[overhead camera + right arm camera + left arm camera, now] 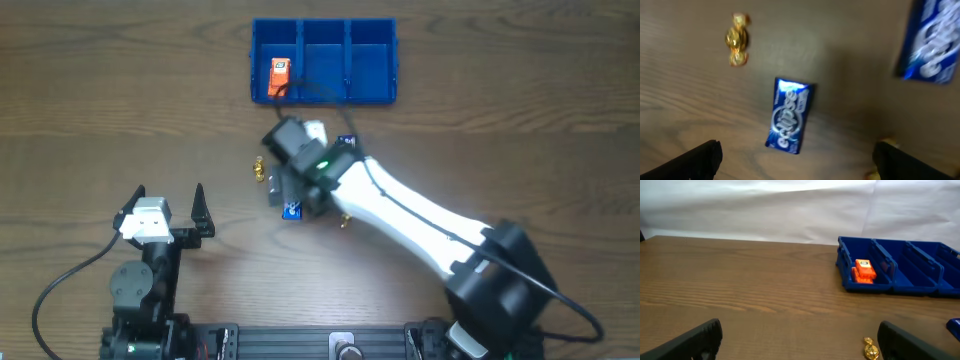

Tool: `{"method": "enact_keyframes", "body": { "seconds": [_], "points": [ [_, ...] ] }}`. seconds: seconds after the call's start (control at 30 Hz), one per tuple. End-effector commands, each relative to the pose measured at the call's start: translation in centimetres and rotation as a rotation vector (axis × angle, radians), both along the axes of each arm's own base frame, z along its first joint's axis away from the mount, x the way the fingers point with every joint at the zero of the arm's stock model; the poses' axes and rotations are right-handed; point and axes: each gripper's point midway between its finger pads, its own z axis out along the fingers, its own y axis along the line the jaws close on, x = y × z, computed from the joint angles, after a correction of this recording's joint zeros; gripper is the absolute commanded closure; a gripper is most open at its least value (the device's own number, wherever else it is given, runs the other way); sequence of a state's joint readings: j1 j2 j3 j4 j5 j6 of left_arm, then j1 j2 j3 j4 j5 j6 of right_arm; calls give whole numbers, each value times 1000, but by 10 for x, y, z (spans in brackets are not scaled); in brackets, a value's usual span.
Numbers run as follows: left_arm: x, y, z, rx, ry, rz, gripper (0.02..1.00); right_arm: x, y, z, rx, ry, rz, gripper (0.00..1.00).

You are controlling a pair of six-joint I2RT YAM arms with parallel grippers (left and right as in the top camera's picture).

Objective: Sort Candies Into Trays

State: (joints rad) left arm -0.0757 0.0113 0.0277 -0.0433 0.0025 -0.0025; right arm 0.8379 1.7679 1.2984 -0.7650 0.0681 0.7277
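A blue tray (322, 98) with three compartments sits at the far middle of the table, and an orange candy (279, 75) lies in its left compartment. My right gripper (288, 192) hangs open over a blue candy pack (789, 115), one finger on either side of it and above it. A gold wrapped candy (736, 40) lies close by, and a second blue pack (932, 42) lies farther off. My left gripper (170, 205) stands open and empty near the left front. From there I see the tray (865, 286), the orange candy (864, 271) and the gold candy (870, 349).
A second gold candy (343, 222) lies beside the right arm's white forearm. The right arm's cable runs up toward the tray's front wall. Bare wooden table spreads to the left and right of the candies.
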Motion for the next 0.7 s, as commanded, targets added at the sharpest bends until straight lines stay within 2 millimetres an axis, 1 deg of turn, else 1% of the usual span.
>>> {"method": "enact_keyframes", "body": {
  "seconds": [0.03, 0.17, 0.3, 0.43, 0.53, 0.6, 0.67, 0.7],
  "points": [
    [-1, 0, -18, 12, 52, 1, 23, 1, 11, -26, -47, 11, -107, 3],
    [-1, 0, -18, 12, 52, 1, 20, 1, 20, -49, -88, 39, -95, 3],
    [-1, 0, -18, 12, 52, 1, 20, 7, 28, -63, -102, 54, -117, 3],
    [-1, 0, -18, 12, 52, 1, 23, 4, 24, -76, -128, 82, -145, 5],
    [-1, 0, -18, 12, 52, 1, 20, 3, 22, -80, -138, 91, -163, 56],
    [-1, 0, -18, 12, 52, 1, 23, 3, 21, -80, -139, 91, -163, 110],
    [-1, 0, -18, 12, 52, 1, 20, 3, 21, -81, -142, 93, -167, 198],
    [-1, 0, -18, 12, 52, 1, 20, 2, 21, -81, -143, 93, -167, 261]
  ]
}}
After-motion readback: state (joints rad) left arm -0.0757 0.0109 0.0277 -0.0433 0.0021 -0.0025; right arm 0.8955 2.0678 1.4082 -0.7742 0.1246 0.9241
